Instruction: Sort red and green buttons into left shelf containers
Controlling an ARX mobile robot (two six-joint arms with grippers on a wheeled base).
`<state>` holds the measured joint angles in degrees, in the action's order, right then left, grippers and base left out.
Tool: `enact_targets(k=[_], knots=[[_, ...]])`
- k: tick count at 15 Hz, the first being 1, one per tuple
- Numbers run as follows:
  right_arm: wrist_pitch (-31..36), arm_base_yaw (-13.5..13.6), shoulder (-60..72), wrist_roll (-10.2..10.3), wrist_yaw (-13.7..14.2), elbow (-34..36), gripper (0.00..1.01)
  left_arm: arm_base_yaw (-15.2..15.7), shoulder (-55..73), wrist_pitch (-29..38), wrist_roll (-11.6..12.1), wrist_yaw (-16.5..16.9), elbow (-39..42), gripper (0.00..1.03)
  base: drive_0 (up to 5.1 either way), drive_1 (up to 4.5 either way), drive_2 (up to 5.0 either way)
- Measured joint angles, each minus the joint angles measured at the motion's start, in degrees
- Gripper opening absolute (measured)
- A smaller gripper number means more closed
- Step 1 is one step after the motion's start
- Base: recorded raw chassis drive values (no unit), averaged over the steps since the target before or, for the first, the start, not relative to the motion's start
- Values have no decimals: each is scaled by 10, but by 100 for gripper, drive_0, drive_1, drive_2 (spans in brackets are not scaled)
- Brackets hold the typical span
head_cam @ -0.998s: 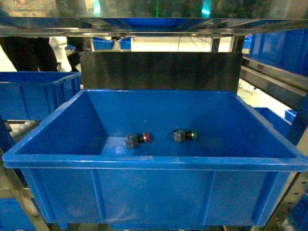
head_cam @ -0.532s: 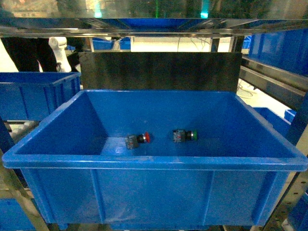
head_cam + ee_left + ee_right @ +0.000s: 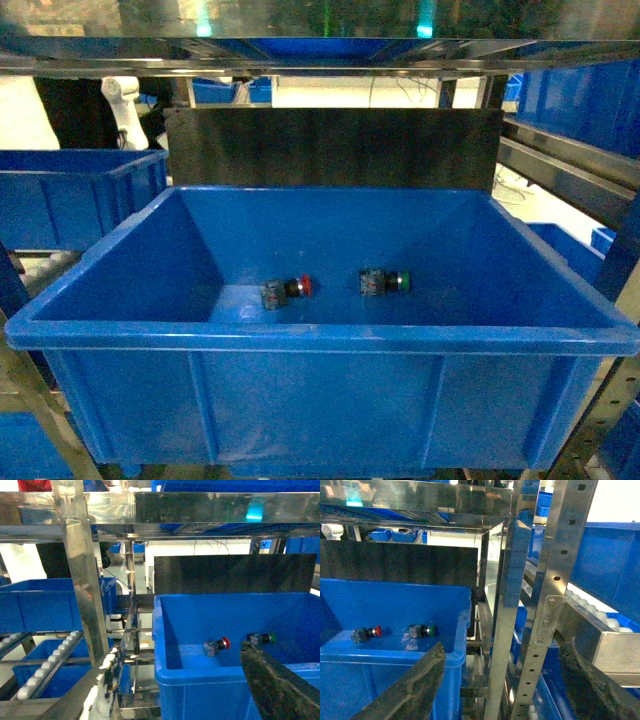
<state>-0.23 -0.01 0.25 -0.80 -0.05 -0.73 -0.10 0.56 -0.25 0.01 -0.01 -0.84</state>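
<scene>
Sorting looks unstarted: the red button [image 3: 292, 290] and green button [image 3: 385, 282] lie side by side in the near blue bin [image 3: 320, 337], both grippers' fingers spread, holding nothing.

- Flat dark rectangular backing panel [image 3: 335, 148], upright.
- Shiny steel shelf deck [image 3: 320, 55] overhead, reflective.
- Perforated steel upright post [image 3: 555, 575], bolted to a bracket.
- Polished steel upright post [image 3: 80, 570].
- White roller conveyor track [image 3: 45, 667], sloping, on the lower left rack.
</scene>
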Motion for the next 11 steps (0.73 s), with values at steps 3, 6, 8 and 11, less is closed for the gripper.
enact_targets(k=[3, 6, 8, 11], knots=[[0, 0, 0, 0, 0, 0, 100, 0, 0, 0, 0, 0, 0, 100, 0, 0, 0], [0, 0, 0, 0, 0, 0, 98, 0, 0, 0, 0, 0, 0, 98, 0, 0, 0], [0, 0, 0, 0, 0, 0, 98, 0, 0, 0, 0, 0, 0, 98, 0, 0, 0], [0, 0, 0, 0, 0, 0, 98, 0, 0, 0, 0, 0, 0, 98, 0, 0, 0]])
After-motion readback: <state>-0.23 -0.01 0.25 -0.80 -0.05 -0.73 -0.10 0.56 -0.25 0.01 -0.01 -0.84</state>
